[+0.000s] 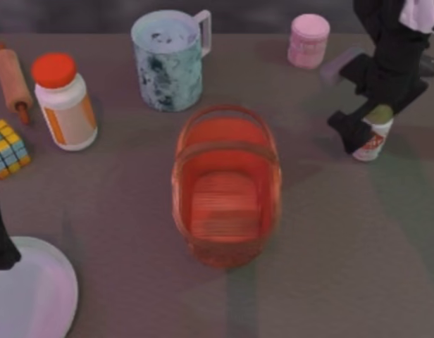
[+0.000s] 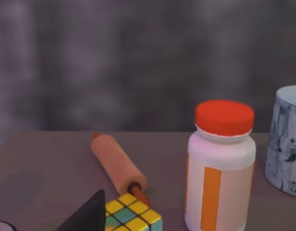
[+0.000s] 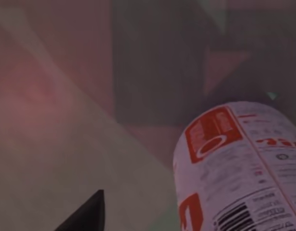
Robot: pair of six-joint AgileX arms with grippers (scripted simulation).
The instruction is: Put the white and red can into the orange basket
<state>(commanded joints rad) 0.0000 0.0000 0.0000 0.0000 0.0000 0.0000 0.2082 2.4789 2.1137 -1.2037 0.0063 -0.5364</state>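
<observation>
A: Scanning left to right: the left gripper (image 1: 1, 243) is sitting parked at the table's left edge over a white plate (image 1: 41, 299); I cannot tell how its fingers stand. A rolling pin (image 1: 11, 77), a puzzle cube (image 1: 7, 146) and a red-capped bottle (image 1: 63, 102) are lying nearby, untouched.

B: Centre?

A: The orange basket (image 1: 226, 186) is standing empty mid-table, a teal mug (image 1: 171, 60) behind it, a pink-lidded jar (image 1: 308, 41) farther right.

B: And the can?

A: The white and red can (image 1: 373, 143) is sitting well right of the basket, tilted. The right gripper (image 1: 368, 127) is coming over its top, fingers not yet pinching it; the wrist view is showing the can close in at the lower right.

B: Progress?

A: Judging early: grasping, lifting, carrying leftward and releasing in the basket are remaining.
</observation>
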